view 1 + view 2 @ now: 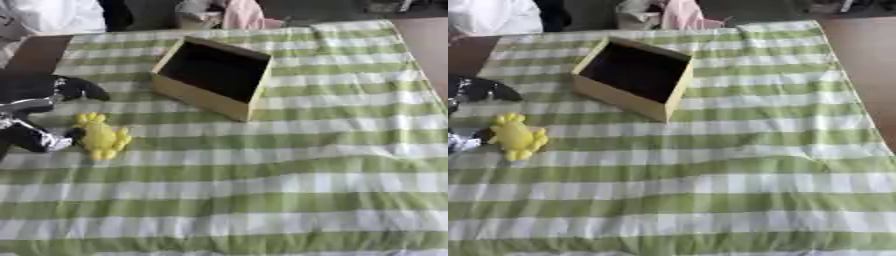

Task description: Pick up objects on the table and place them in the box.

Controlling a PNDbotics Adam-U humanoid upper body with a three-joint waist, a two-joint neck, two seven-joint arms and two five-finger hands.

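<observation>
Now the left hand (39,135) sits at the left edge, fingers touching the yellow toy (102,137) on the table (289,190); it is open. Next: grasp, lift, carry to the box (213,77) upper center.

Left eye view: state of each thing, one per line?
Box: open top, nothing visible inside, standing on the cloth.
Yellow toy: flat on the cloth, outside the box, left hand's fingers at its left edge.
Left hand: at the view's left edge beside the toy; it does not grip the toy.
Right hand: not in view.
Checked cloth: spread over the table, slightly wrinkled.
</observation>
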